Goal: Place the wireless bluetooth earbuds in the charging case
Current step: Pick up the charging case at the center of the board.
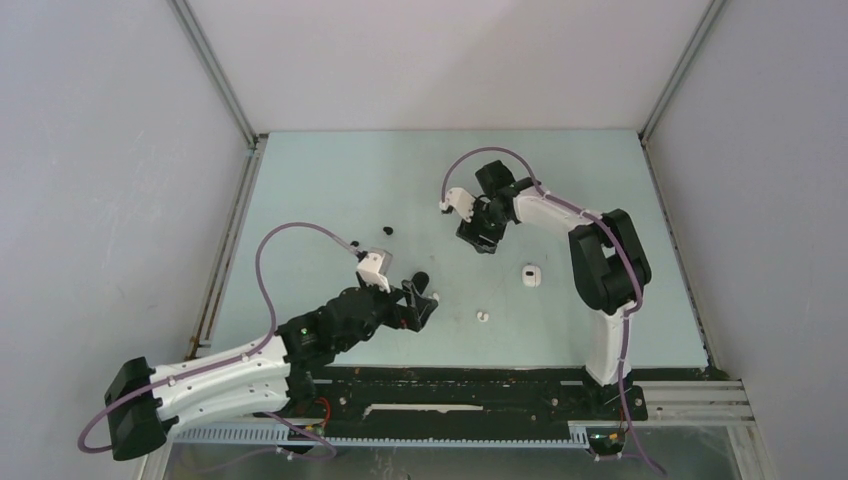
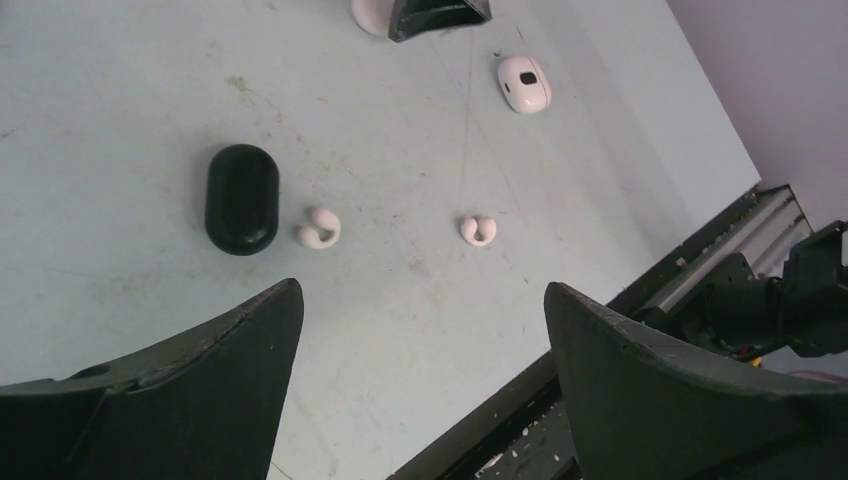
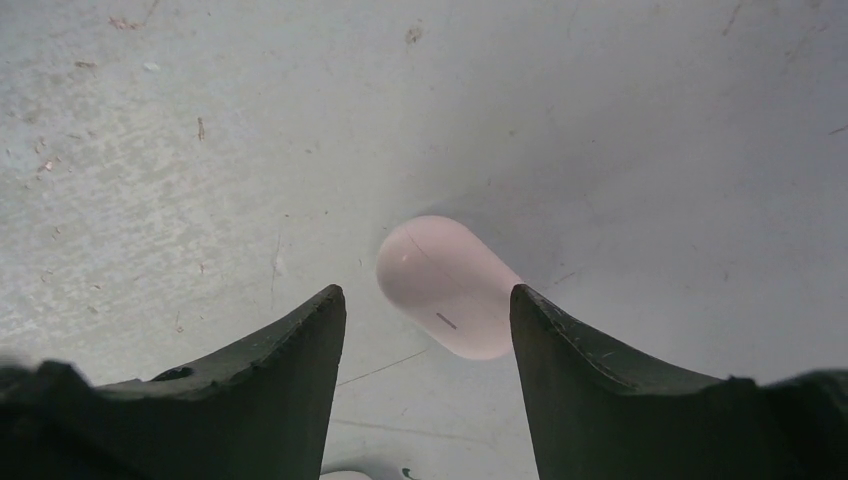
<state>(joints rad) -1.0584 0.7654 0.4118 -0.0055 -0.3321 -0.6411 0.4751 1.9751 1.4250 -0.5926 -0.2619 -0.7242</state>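
Two white earbuds lie on the table in the left wrist view, one next to a shut black case, the other further right. From above I see two white earbuds and two black earbuds. My left gripper hangs wide open and holds nothing, just short of the black case. My right gripper is open over a shut white case, which lies between and just ahead of its fingertips, close to the right finger.
A second white case with a dark spot lies right of centre, near the right arm's base. The black front rail runs along the table's near edge. Grey walls stand around the light green table.
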